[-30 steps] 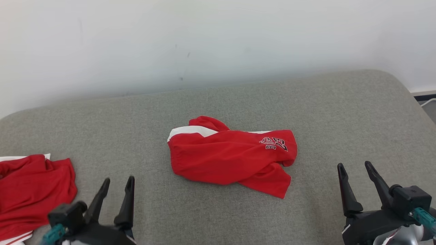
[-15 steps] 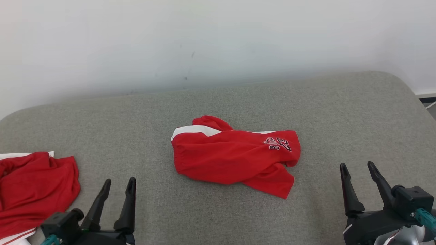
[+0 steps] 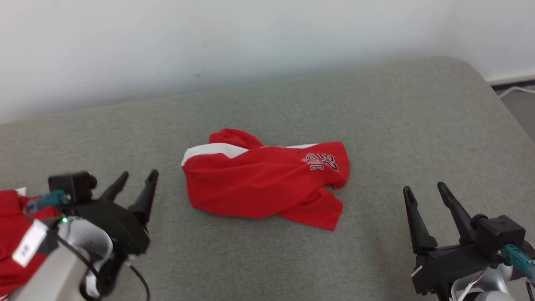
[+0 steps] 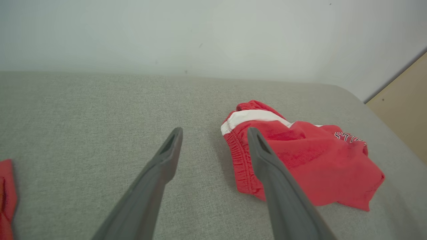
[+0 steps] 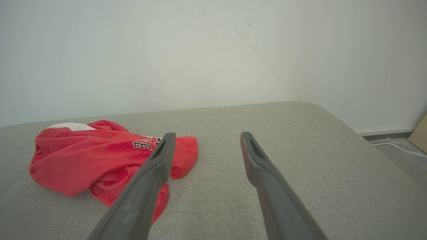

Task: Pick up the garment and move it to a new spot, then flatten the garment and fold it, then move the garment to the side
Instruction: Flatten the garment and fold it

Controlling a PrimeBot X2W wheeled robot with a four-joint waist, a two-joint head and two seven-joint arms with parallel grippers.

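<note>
The garment (image 3: 263,184), red shorts with a white stripe and dark lettering, lies crumpled in the middle of the grey padded table (image 3: 376,117). It also shows in the left wrist view as the garment (image 4: 300,156) and in the right wrist view as the garment (image 5: 90,156). My left gripper (image 3: 138,177) hangs open just left of the shorts, apart from them. My right gripper (image 3: 424,190) stands open at the lower right, well clear of the cloth. Nothing lies between either pair of fingers (image 4: 170,150) (image 5: 253,150).
A second red garment (image 3: 12,234) lies at the table's left edge, behind my left arm. A white wall rises behind the table. The table's right end rounds off to the floor (image 3: 518,104), where a white cable lies. A tan board (image 4: 403,106) stands at the right.
My left gripper has moved toward the shorts, its forearm now in the picture. The head camera has shifted, so the whole scene sits higher and further left. The right gripper has kept its place.
</note>
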